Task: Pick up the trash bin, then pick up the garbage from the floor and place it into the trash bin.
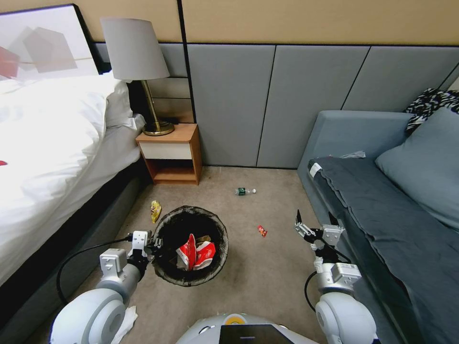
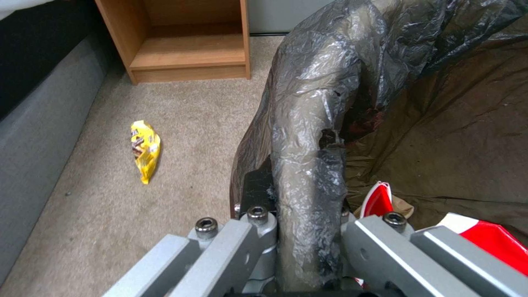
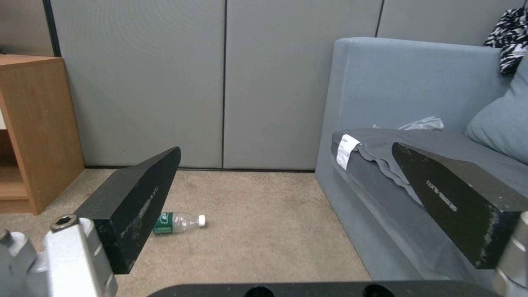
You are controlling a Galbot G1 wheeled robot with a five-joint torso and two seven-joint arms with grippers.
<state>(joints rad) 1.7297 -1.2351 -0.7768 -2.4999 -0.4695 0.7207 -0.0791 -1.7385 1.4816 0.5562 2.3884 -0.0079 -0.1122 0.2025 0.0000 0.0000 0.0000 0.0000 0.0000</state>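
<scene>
Head view, bed: the bed [image 1: 43, 143] ran down the left side under white bedding.
Sofa: a grey-blue sofa [image 1: 382, 200] stood on the right, with a cushion [image 1: 425, 162] on its seat.
Floor: beige carpet [image 1: 267, 267] lay between bed and sofa.
Nightstand: a wooden nightstand [image 1: 171, 153] stood by the wall beside the bed, a lamp [image 1: 136, 62] on top.
Bin: the bin [image 1: 191, 246] was held over the carpet in front of the robot, left of centre, its dark liner [image 2: 319, 136] folded over the rim.
Bin contents: red-and-white cartons [image 1: 196, 253] and some brown paper lay inside.
Left pincer: the left pincer [image 1: 154, 244] was at the bin's left rim; in the left wrist view its fingers [image 2: 258, 194] were clamped on the liner-covered rim, one outside and one inside.
Right pincer: the right pincer [image 1: 315, 223] hung above the carpet just beside the sofa's front edge, its two black fingers [image 3: 137, 198] spread wide with nothing between them.
Bottle: a small green-labelled bottle [image 1: 245, 191] lay on its side on the carpet, toward the wall beyond the bin.
Yellow wrapper: a yellow wrapper [image 1: 156, 210] lay on the carpet near the bed, just left of the bin.
Red scrap: a small red scrap [image 1: 262, 231] lay on the carpet between the bin and the right pincer.
</scene>
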